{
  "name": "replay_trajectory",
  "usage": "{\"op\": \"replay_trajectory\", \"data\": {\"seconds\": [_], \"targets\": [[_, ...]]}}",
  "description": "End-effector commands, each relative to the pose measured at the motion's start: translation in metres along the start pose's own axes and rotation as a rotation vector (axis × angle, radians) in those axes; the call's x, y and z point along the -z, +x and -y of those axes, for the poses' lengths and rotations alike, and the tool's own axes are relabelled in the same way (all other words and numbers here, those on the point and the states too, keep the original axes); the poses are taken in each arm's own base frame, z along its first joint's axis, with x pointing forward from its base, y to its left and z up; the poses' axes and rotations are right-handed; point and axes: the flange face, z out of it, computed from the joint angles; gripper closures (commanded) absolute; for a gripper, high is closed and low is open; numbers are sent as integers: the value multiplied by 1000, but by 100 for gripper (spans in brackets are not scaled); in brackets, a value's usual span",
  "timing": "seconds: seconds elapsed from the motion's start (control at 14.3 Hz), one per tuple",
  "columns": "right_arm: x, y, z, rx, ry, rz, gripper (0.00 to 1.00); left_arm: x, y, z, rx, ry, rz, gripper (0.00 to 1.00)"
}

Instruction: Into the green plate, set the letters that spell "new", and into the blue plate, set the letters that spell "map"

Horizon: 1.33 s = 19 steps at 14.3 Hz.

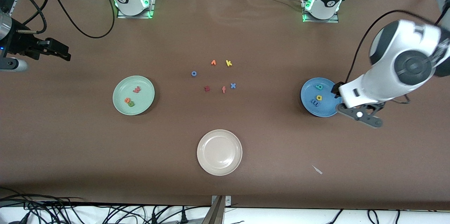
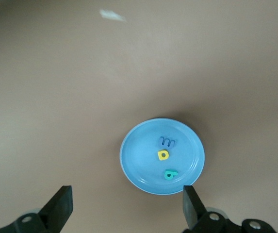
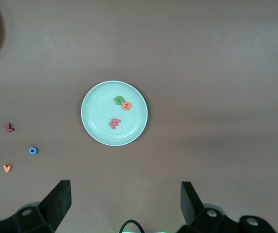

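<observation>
Fingers of both grippers stand wide apart with nothing between them, as we see in the two wrist views.

In the front view, we find the left gripper (image 1: pixel 358 113) at the right edge of the frame, over the table just beside the blue plate (image 1: pixel 328 111). That plate holds the teal p (image 1: pixel 319 86), the yellow a (image 1: pixel 319 97) and the blue m (image 1: pixel 315 103). The right gripper (image 1: pixel 56 52) hangs over the table at the frame's upper left. The green plate (image 1: pixel 146 87), left of centre, carries the salmon-red w (image 1: pixel 136 89), the orange e (image 1: pixel 127 100) and the green n (image 1: pixel 131 103). At centre, loose on the table, lie an orange letter (image 1: pixel 213 62), the yellow y (image 1: pixel 229 63), a blue o (image 1: pixel 193 73), the blue x (image 1: pixel 232 85), the dark red z (image 1: pixel 206 88) and the orange f (image 1: pixel 223 90). A beige plate (image 1: pixel 232 139) sits at lower centre.

In the left wrist view, we see the dark fingers (image 2: pixel 58 208) at the bottom corners and the blue plate with its three letters lower right of centre.

In the right wrist view, we see the green plate at centre with its three letters, and the fingers (image 3: pixel 56 201) along the bottom.
</observation>
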Motion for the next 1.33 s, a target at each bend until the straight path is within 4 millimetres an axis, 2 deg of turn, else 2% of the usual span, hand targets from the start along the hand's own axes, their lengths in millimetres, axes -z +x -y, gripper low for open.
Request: {"op": "replay_trajectory", "data": {"seconds": [0.0, 0.14, 0.28, 0.42, 0.56, 0.7, 0.84, 0.98, 1.12, 1.26], "targets": [[2, 6, 2, 17, 6, 3, 0, 34, -2, 10, 45, -53, -49, 0], [1, 7, 1, 16, 6, 5, 0, 71, -29, 10, 184, -59, -89, 0], [1, 7, 1, 16, 4, 3, 0, 94, -59, 17, 345, -116, -109, 0], [1, 7, 1, 14, 4, 2, 0, 111, -84, 13, 381, -108, -123, 0], [0, 7, 1, 13, 3, 5, 0, 107, -104, 7, 387, -97, -112, 0], [0, 7, 1, 13, 4, 6, 0, 78, -125, -4, 398, -97, -109, 0], [0, 7, 2, 14, 1, 8, 0, 75, -126, -6, 396, -104, -121, 0], [0, 7, 3, 14, 1, 8, 0, 78, -127, 3, 405, -112, -128, 0], [0, 7, 3, 14, 1, 8, 0, 79, -124, 1, 411, -132, -133, 0], [0, 7, 2, 12, 1, 8, 0, 79, -120, 11, 426, -180, -134, 0]]}}
